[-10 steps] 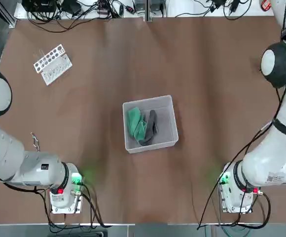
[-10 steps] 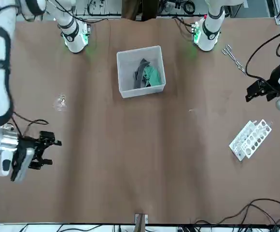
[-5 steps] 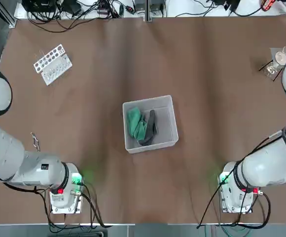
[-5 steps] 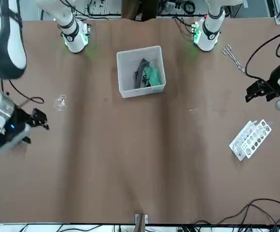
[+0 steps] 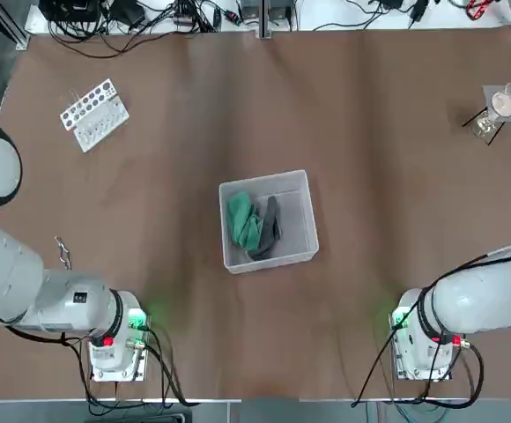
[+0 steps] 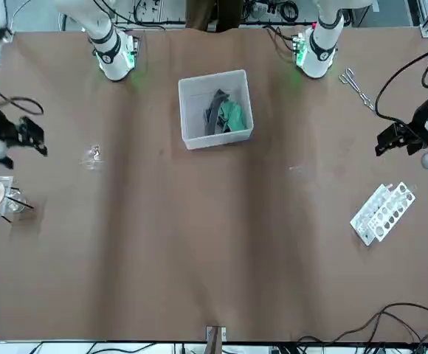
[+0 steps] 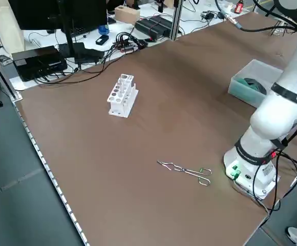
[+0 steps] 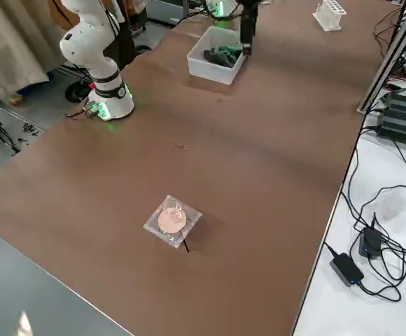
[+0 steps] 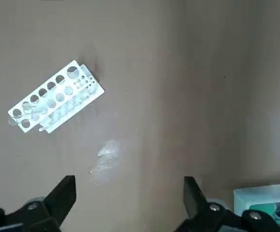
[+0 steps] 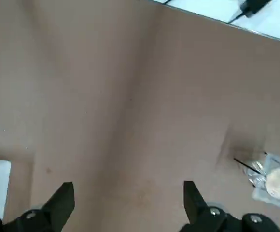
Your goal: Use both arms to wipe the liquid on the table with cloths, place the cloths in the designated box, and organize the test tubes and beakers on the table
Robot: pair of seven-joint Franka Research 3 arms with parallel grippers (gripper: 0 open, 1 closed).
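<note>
Cloths, one a bright green rag [image 5: 244, 220] and one a dark grey rag [image 5: 268, 229], lie inside the translucent whitish rectangular bin [image 5: 292, 249] on the matte brown surface [image 5: 370, 132]. The robot's black left tool [image 9: 130, 203] stands open and empty above the surface, on the side of the white perforated rack [image 5: 94, 115]. The black right tool [image 10: 130, 205], also open and empty, hovers near the round white disc [image 5: 502, 105].

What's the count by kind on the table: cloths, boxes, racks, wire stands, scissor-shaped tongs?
Cloths: 2
Box: 1
Rack: 1
Wire stand: 1
Tongs: 1
Total: 6
</note>
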